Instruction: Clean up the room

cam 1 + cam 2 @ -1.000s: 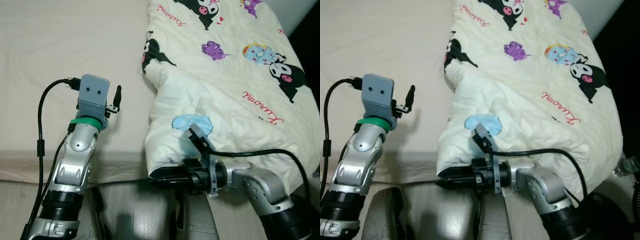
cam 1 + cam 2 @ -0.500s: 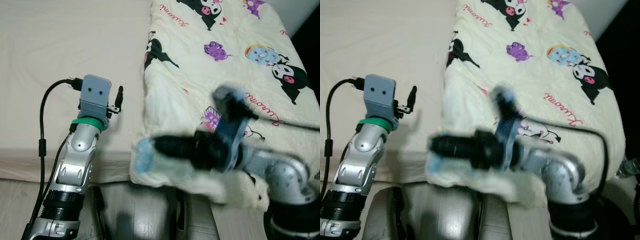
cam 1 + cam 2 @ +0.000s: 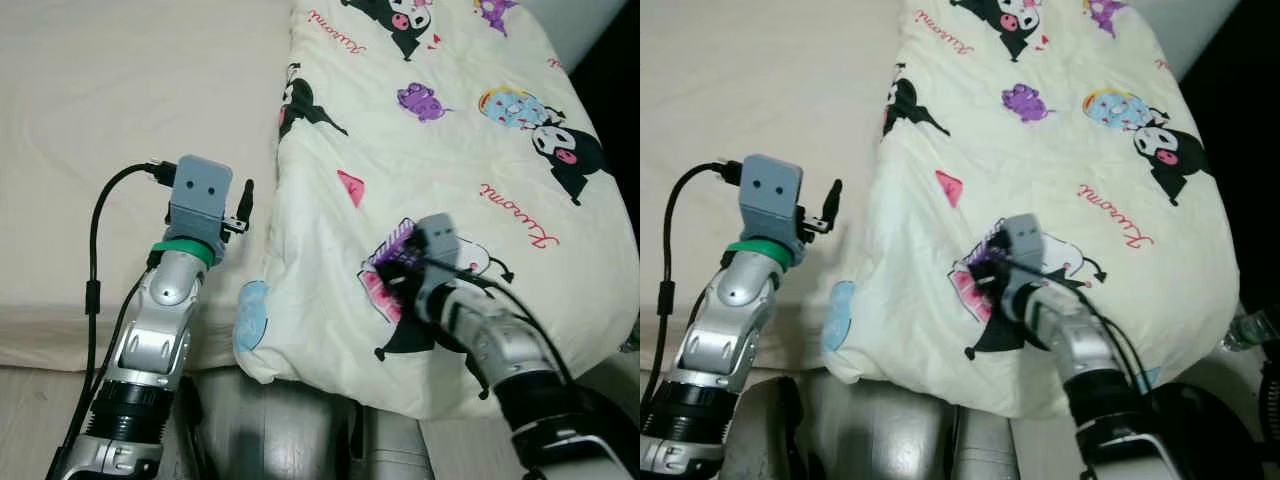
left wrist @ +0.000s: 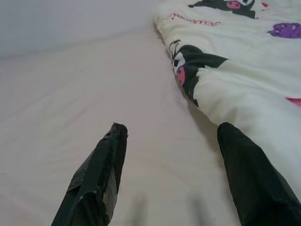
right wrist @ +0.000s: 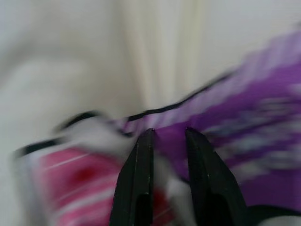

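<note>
A second ago the right arm reached in low at the foot of the bed with its black fingers under the bunched front edge of the cartoon-print quilt [image 3: 430, 140]; half a second ago it was a blur swinging up with the fabric. Now the right gripper [image 5: 167, 141] is planted on top of the quilt, on a pink and purple printed patch near its front edge, the arm coming up from the lower right. In the right wrist view its two fingers [image 5: 136, 183] stand close together with only a narrow gap, pressed into the cloth; that picture is smeared, so whether a fold is pinched between them cannot be told. The quilt itself has changed: the lumpy fold with the pale blue print that stood up at the near corner has gone, and the cover now lies flatter, spread over the right half of the cream mattress [image 3: 120, 90] with its front edge hanging over the bedside and the blue print at the lower left corner. The left gripper [image 4: 171, 136] is where it was, raised over the bare mattress just beside the quilt's left edge, its fingers wide apart and holding nothing.
</note>
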Motion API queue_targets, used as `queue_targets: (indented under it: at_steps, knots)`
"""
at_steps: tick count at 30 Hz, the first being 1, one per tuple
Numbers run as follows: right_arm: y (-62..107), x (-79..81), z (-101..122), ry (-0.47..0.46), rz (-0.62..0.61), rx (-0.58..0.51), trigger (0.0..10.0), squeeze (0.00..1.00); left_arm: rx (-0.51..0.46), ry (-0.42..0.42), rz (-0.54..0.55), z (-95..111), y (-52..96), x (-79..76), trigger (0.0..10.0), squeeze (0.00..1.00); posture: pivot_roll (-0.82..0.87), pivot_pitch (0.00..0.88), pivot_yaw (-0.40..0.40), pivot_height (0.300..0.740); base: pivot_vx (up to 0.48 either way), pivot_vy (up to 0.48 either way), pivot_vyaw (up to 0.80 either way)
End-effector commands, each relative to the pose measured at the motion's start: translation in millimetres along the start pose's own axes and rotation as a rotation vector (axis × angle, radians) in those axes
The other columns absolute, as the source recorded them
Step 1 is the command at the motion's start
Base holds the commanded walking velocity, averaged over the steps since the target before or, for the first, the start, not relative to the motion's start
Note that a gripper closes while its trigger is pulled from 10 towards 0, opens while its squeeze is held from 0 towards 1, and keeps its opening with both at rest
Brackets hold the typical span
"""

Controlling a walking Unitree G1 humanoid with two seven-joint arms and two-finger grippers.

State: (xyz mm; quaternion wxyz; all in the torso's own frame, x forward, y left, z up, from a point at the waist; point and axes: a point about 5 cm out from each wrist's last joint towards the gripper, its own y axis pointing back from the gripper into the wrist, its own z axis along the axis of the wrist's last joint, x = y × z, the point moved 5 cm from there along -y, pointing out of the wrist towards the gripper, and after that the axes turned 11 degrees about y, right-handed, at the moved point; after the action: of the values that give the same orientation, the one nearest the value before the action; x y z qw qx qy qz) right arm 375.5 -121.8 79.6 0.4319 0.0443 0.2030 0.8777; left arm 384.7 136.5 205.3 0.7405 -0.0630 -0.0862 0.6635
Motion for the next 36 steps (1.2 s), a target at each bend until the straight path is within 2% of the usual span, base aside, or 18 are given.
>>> queue_targets:
  at_steps: [1,3,5,8,10,11,15,16,17,20,21,22,25,27,28,30,32,36]
  knots:
    - [2.3,29.4,-49.8,0.033,0.127,0.172,10.0,0.0,0.02,-0.001,0.0,-6.9,3.8,-1.1,10.0,0.0,-0.08,0.173,-0.008,0.54,0.0,0.0,0.0]
    - [5.0,31.4,-64.1,0.054,0.133,0.214,10.0,0.0,0.023,0.0,0.002,-7.9,4.9,-0.5,10.0,0.0,-0.08,0.173,-0.011,0.54,0.0,0.0,0.0]
    - [29.2,32.9,-94.2,0.047,0.152,0.253,10.0,0.0,0.044,-0.003,0.009,-13.7,8.0,4.0,10.0,0.0,-0.1,0.181,-0.012,0.54,0.0,0.0,0.0]
    - [36.7,32.9,-101.2,0.061,0.149,0.266,10.0,0.0,0.048,-0.005,0.007,-15.0,8.7,4.5,10.0,0.0,-0.11,0.186,-0.01,0.54,0.0,0.0,0.0]
    - [54.1,27.1,-112.5,0.125,0.109,0.299,10.0,0.0,0.054,-0.011,-0.013,-16.5,8.7,3.0,10.0,0.0,-0.12,0.187,-0.009,0.54,0.0,0.0,0.0]
    - [66.3,20.6,-113.6,0.136,0.056,0.302,10.0,0.0,0.066,-0.009,-0.05,-18.2,8.6,-1.7,10.0,0.0,-0.13,0.188,-0.009,0.54,0.0,0.0,0.0]
    - [76.6,8.4,-107.8,0.142,-0.038,0.285,10.0,0.0,0.074,0.008,-0.117,-18.3,9.6,-11.2,10.0,0.0,-0.14,0.19,-0.008,0.54,0.0,0.0,0.0]
    - [79.5,-6.2,-89.1,0.136,-0.133,0.21,10.0,0.0,0.07,0.023,-0.155,-15.3,9.3,-17.8,10.0,0.0,-0.14,0.19,-0.005,0.54,0.0,0.0,0.0]
    - [79.5,-6.2,-89.1,0.136,-0.133,0.21,10.0,0.0,0.07,0.023,-0.155,-15.3,9.3,-17.8,10.0,0.0,-0.14,0.19,-0.005,0.54,0.0,0.0,0.0]
    - [91.0,-58.3,-3.7,0.069,-0.444,-0.166,10.0,0.0,0.067,0.066,-0.257,-11.2,6.0,-45.4,10.0,0.0,-0.14,0.181,0.002,0.54,0.0,0.0,0.0]
    - [91.0,-58.3,-3.7,0.069,-0.444,-0.166,10.0,0.0,0.067,0.066,-0.257,-11.2,6.0,-45.4,10.0,0.0,-0.14,0.181,0.002,0.54,0.0,0.0,0.0]
    - [94.8,-66.5,11.2,0.053,-0.491,-0.238,10.0,0.0,0.072,0.074,-0.279,-12.2,5.5,-52.5,10.0,0.0,-0.14,0.179,0.002,0.54,0.0,0.0,0.0]
    - [101.5,-84.7,43.9,-0.042,-0.565,-0.434,10.0,0.0,0.087,0.063,-0.375,-18.0,6.0,-83.5,10.0,0.0,-0.13,0.163,-0.003,0.54,0.0,0.0,0.0]
    - [102.6,-92.4,46.0,-0.064,-0.608,-0.451,10.0,0.0,0.103,0.041,-0.403,-23.0,6.4,-92.7,10.0,0.0,-0.13,0.159,-0.003,0.54,0.0,0.0,0.0]
    - [102.6,-92.4,46.0,-0.064,-0.608,-0.451,10.0,0.0,0.103,0.041,-0.403,-23.0,6.4,-92.7,10.0,0.0,-0.13,0.159,-0.003,0.54,0.0,0.0,0.0]
    - [97.2,-111.7,20.9,-0.069,-0.733,-0.302,10.0,0.0,0.183,-0.058,-0.415,-48.1,7.2,-103.9,10.0,0.0,-0.13,0.153,0.001,0.54,0.0,0.0,0.0]
    - [94.7,-120.7,-11.6,-0.07,-0.805,-0.137,10.0,0.0,0.266,-0.099,-0.387,-72.1,10.0,-101.8,10.0,0.0,-0.13,0.149,0.005,0.54,0.0,0.0,0.0]
    - [96.3,-122.6,-26.1,-0.094,-0.835,-0.082,10.0,0.0,0.31,-0.094,-0.376,-82.8,13.2,-98.0,10.0,0.0,-0.13,0.148,0.007,0.54,0.0,0.0,0.0]
